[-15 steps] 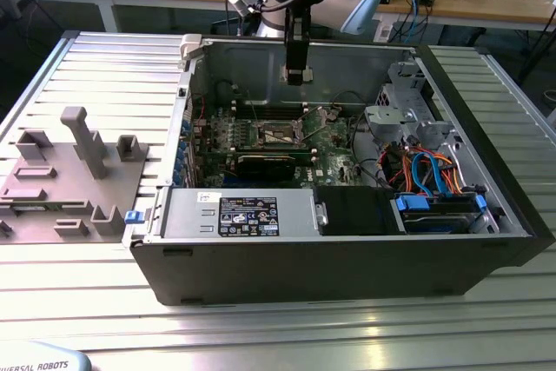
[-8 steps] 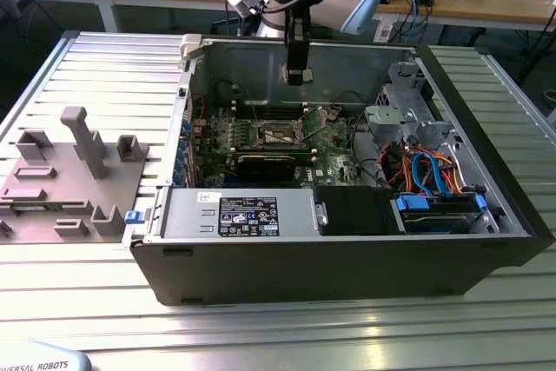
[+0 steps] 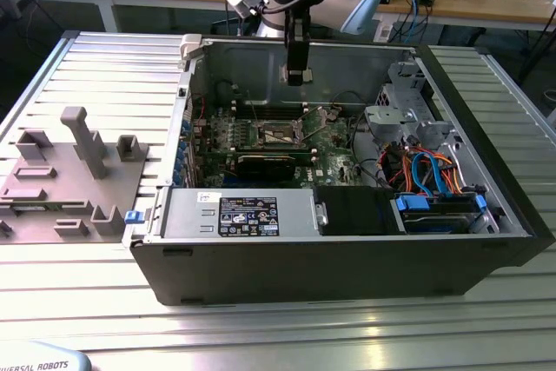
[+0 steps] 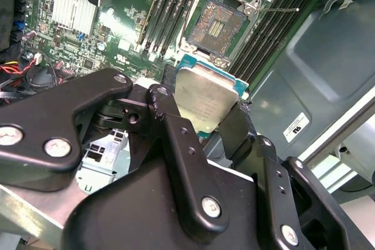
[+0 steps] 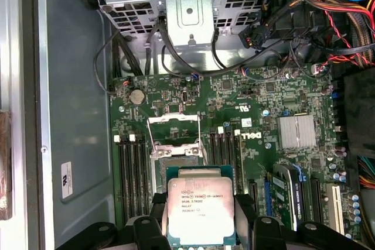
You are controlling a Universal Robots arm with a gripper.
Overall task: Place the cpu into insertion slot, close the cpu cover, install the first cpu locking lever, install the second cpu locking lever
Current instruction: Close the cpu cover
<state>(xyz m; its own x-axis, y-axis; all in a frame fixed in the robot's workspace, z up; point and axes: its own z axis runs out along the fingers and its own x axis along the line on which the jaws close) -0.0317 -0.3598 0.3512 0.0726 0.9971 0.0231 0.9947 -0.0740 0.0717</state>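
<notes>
Nearest the lens in both wrist views: black bolted metal jaws, clamped from two opposite sides on the small flat square cpu (image 5: 201,206), silver-grey metal top facing the camera, teal-green edge showing around it. Held in the air, clear of the board, not yet seated. Just beyond it, the small square insertion slot (image 4: 220,24), dark centre with a gold contact field and a shiny metal rim, lying open and bare. Next to that socket in the first wrist view, what looks like the thin silvery frame of the cpu cover (image 5: 173,118), swung up and away from the opening; a thin wire locking lever (image 4: 275,10) likewise standing free. On either side, long black memory slots (image 5: 132,168); all around, the green circuit board (image 5: 263,98), a finned silver heat sink (image 5: 297,131), bundles of red and black cable (image 5: 351,27). Further out in the exterior view, the dark open computer case (image 3: 347,258) lying on its side on the ribbed aluminium bench (image 3: 261,327), jaws hanging high over the socket region, near the level of the case's upper rim. Judged from this: first step in hand, chip carried but not placed, cover and levers not yet closed. Most likely calling for the chip's edges squared to the socket and a level, gentle descent, given the fragile contacts beneath.
</notes>
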